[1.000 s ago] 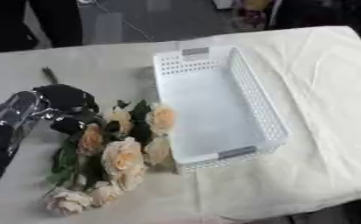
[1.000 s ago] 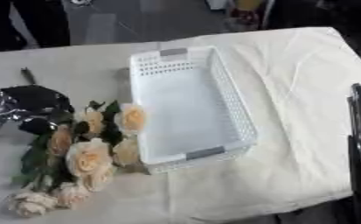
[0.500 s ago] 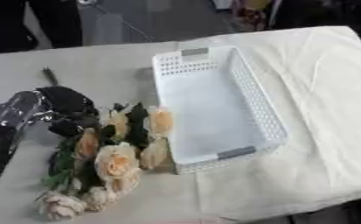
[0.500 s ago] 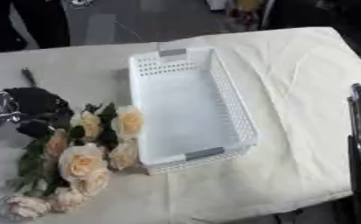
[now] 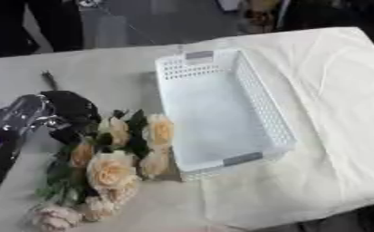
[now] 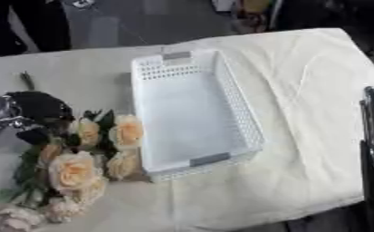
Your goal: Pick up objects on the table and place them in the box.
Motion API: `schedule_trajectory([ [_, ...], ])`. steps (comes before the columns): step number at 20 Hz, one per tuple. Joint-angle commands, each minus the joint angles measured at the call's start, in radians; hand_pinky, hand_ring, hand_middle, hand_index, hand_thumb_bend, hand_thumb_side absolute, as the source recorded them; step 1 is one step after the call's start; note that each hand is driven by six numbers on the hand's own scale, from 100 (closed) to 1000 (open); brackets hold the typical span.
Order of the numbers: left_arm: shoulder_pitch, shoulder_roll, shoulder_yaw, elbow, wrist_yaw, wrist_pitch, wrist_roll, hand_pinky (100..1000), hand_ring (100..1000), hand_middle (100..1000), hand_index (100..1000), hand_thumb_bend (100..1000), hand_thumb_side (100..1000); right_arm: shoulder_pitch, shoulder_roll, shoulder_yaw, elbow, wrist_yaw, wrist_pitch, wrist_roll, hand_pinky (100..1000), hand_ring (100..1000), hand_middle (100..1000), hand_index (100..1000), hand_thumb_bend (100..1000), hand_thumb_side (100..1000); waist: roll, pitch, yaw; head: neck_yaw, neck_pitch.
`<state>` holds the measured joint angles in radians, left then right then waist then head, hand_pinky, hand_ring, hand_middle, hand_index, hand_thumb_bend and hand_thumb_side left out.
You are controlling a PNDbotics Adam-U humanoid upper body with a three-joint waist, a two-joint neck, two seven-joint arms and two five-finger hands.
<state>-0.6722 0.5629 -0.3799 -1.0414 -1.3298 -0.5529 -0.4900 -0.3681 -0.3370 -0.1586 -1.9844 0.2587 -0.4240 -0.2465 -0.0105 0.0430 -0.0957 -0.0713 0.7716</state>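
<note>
My left hand [image 5: 67, 111] sits curled over the upper end of the rose bouquet [image 5: 103, 167], though I can't tell if it grips; the bouquet lies lengthwise on the worktop [image 5: 332, 90], left of the empty white box [image 5: 221, 113].

the table [image 5: 110, 63] is covered with a cream cloth [image 5: 332, 113], creased and rumpled. a white perforated box [image 5: 221, 113] sits on it, long side running away from the robot, with grey tabs at its near and far ends. just left of the box, touching its near corner, lies a bunch of peach and pale pink roses [image 5: 110, 163] with dark green leaves. further left of the box, beyond the blooms, a dark stem end [image 5: 49, 79] rests on the cloth.
</note>
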Motion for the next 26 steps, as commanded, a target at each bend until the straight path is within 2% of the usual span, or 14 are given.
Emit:
schedule_trajectory([
  [1, 0.021, -0.004, 0.005, 0.077, -0.026, 0.02, 0.005, 680, 560, 491, 572, 605, 282, -0.018, -0.009, -0.003, -0.016, -0.002, -0.002, 0.002, 621, 787, 751, 877, 100, 663, -0.004, -0.001, 0.0, 0.0, -0.002],
  [2, 0.021, -0.006, 0.011, 0.084, -0.022, 0.028, 0.016, 641, 484, 432, 507, 500, 196, -0.018, -0.009, -0.003, -0.016, -0.002, -0.001, 0.002, 621, 787, 751, 877, 100, 662, -0.004, -0.001, 0.001, 0.0, -0.002],
  [3, 0.022, -0.007, 0.017, 0.087, -0.014, 0.039, 0.036, 579, 409, 364, 446, 378, 153, -0.017, -0.009, -0.004, -0.016, -0.002, -0.001, 0.001, 621, 786, 751, 877, 100, 662, -0.004, -0.002, 0.002, -0.001, -0.002],
  [4, 0.022, -0.007, 0.02, 0.088, -0.005, 0.048, 0.056, 511, 334, 299, 381, 186, 131, -0.017, -0.009, -0.004, -0.016, -0.001, -0.001, 0.001, 621, 786, 751, 877, 100, 663, -0.004, -0.002, 0.002, -0.002, -0.002],
  [5, 0.021, -0.006, 0.024, 0.086, 0.007, 0.06, 0.084, 457, 277, 246, 333, 100, 149, -0.016, -0.009, -0.004, -0.016, -0.001, -0.001, 0.001, 621, 786, 751, 877, 100, 663, -0.003, -0.002, 0.003, -0.002, -0.002],
  [7, 0.018, -0.003, 0.025, 0.076, 0.026, 0.085, 0.144, 290, 153, 136, 225, 100, 243, -0.015, -0.009, -0.005, -0.016, 0.001, 0.0, 0.0, 621, 786, 751, 877, 100, 662, -0.003, -0.003, 0.004, -0.004, -0.002],
  [8, 0.017, -0.001, 0.023, 0.07, 0.03, 0.095, 0.178, 231, 103, 100, 195, 100, 258, -0.015, -0.009, -0.005, -0.016, 0.001, 0.0, 0.0, 621, 786, 751, 877, 100, 663, -0.004, -0.004, 0.004, -0.004, -0.002],
  [9, 0.014, 0.0, 0.022, 0.061, 0.032, 0.102, 0.213, 100, 100, 100, 151, 100, 215, -0.015, -0.009, -0.006, -0.016, 0.002, 0.0, -0.001, 621, 786, 751, 877, 100, 662, -0.004, -0.004, 0.004, -0.004, -0.002],
  [12, 0.011, 0.002, 0.019, 0.063, 0.033, 0.111, 0.266, 100, 100, 100, 116, 100, 106, -0.014, -0.01, -0.006, -0.016, 0.003, 0.0, -0.002, 621, 786, 751, 877, 100, 662, -0.004, -0.005, 0.004, -0.006, -0.002],
  [19, 0.0, 0.009, 0.032, 0.076, 0.081, 0.122, 0.176, 100, 100, 100, 104, 121, 100, -0.013, -0.011, -0.009, -0.016, 0.005, 0.001, -0.005, 622, 786, 751, 877, 100, 661, -0.002, -0.008, 0.006, -0.014, -0.002],
  [20, -0.002, 0.012, 0.032, 0.072, 0.092, 0.125, 0.159, 100, 100, 100, 104, 100, 100, -0.013, -0.011, -0.009, -0.016, 0.006, 0.002, -0.006, 622, 786, 751, 877, 100, 660, -0.002, -0.009, 0.007, -0.015, -0.002],
  [26, -0.012, 0.043, 0.025, 0.017, 0.155, 0.149, 0.087, 100, 100, 100, 103, 125, 100, -0.009, -0.015, -0.013, -0.016, 0.01, 0.004, -0.009, 623, 786, 751, 877, 100, 660, 0.001, -0.013, 0.008, -0.023, -0.002],
])
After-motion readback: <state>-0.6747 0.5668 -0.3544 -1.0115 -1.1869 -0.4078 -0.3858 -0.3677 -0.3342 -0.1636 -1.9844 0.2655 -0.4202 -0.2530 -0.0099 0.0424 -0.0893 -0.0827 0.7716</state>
